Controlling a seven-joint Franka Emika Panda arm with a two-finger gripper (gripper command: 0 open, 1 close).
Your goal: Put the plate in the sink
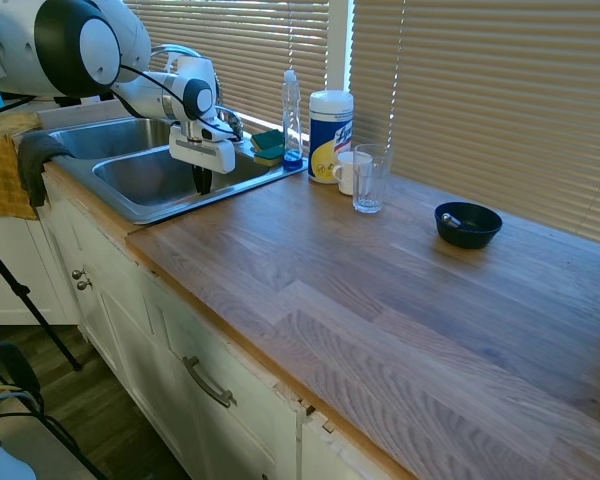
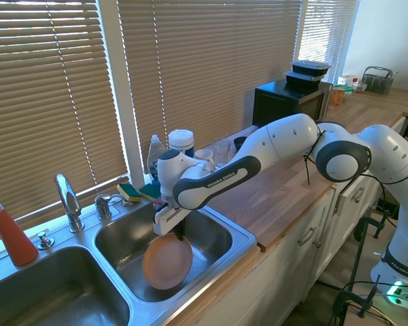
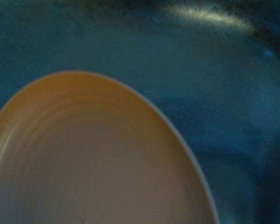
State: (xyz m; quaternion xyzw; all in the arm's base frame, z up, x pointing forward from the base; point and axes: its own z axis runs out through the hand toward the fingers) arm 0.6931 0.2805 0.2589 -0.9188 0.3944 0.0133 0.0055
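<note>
Hanging over the sink (image 2: 248, 239), the plate (image 2: 167, 261) stands on edge in the hand (image 2: 177, 233).
Fingers pinch its upper rim inside the basin nearer the desk (image 1: 400, 290); faucet (image 2: 68, 200) sits behind.

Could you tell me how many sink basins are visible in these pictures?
2. One basin is where the gripper holds the plate, hanging on edge; the other basin lies beside it, on the far side from the wooden counter.
</note>
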